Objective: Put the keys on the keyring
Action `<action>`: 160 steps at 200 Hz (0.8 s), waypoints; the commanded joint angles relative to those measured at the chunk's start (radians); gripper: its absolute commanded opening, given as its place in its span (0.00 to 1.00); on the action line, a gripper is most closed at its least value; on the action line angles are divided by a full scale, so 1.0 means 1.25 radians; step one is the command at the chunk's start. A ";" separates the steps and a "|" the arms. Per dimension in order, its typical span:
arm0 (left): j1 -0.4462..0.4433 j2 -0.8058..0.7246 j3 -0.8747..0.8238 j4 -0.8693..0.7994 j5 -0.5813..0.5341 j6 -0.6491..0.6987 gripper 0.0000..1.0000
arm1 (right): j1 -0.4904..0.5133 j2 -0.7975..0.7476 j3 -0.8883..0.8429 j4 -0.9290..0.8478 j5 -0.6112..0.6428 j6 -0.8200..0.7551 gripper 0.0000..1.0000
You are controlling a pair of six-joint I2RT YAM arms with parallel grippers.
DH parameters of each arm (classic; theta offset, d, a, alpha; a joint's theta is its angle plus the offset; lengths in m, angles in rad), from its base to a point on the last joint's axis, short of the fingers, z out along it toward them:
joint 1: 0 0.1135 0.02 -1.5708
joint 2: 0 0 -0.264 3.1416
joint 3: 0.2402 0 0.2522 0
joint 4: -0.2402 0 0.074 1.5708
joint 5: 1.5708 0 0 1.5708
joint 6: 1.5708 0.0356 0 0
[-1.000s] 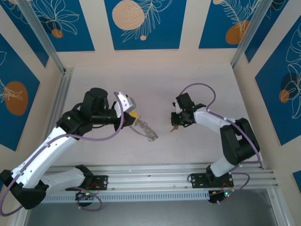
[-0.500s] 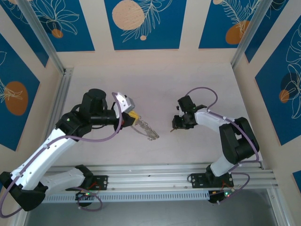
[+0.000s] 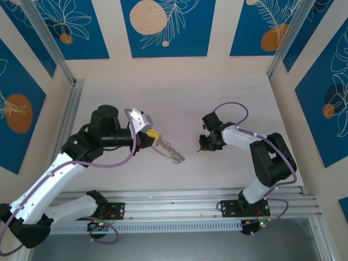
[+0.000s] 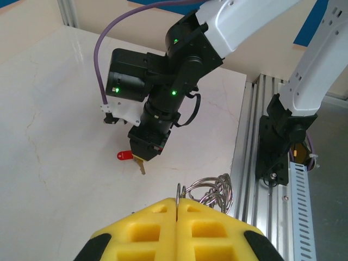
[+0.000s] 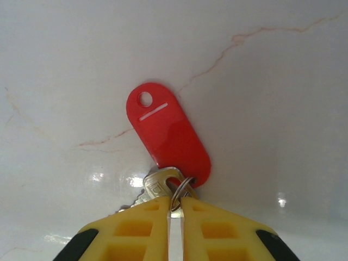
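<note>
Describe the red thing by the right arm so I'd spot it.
On the pale marble table, find the right gripper pointing down. Just past its yellow fingers lies the key tag: a glossy red oval with one small hole, unlike the silver key beside it.

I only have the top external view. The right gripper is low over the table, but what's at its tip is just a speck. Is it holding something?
Observer: Not yet. The right wrist view shows the right gripper closing on the keys at their small split ring.
Operator: Any colour on them?
Observer: A red tag, oval with a hole at its far end, reaches out past the pads.
Operator: And the left side?
Observer: In the left wrist view, the left gripper is shut on the thin wire of the keyring.
</note>
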 commanded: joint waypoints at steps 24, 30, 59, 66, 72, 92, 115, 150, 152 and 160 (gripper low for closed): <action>0.011 -0.017 0.009 0.039 0.030 -0.011 0.00 | 0.000 0.007 0.006 -0.013 0.027 0.000 0.13; 0.012 -0.016 0.009 0.037 0.030 -0.011 0.00 | -0.001 0.007 0.003 -0.009 0.027 0.000 0.11; 0.012 -0.014 0.014 0.035 0.032 -0.014 0.00 | -0.001 -0.005 -0.008 0.005 0.023 -0.001 0.00; 0.012 -0.015 0.014 0.035 0.032 -0.014 0.00 | -0.001 -0.009 -0.008 0.007 0.021 -0.004 0.00; 0.011 -0.015 0.013 0.035 0.032 -0.015 0.00 | 0.000 -0.014 -0.007 0.006 0.019 -0.009 0.00; 0.012 -0.014 0.012 0.034 0.031 -0.015 0.00 | 0.007 -0.042 -0.009 0.001 0.024 -0.025 0.00; 0.012 -0.010 0.011 0.035 0.030 -0.016 0.00 | 0.060 -0.132 -0.039 0.041 0.061 -0.094 0.00; 0.016 0.005 0.032 0.023 0.027 -0.014 0.00 | 0.165 -0.346 -0.100 0.090 0.082 -0.244 0.00; 0.016 0.005 0.034 0.022 0.025 -0.014 0.00 | 0.169 -0.362 -0.105 0.094 0.079 -0.252 0.00; 0.017 0.009 0.045 0.013 0.017 -0.006 0.00 | 0.179 -0.427 -0.125 0.104 0.057 -0.276 0.00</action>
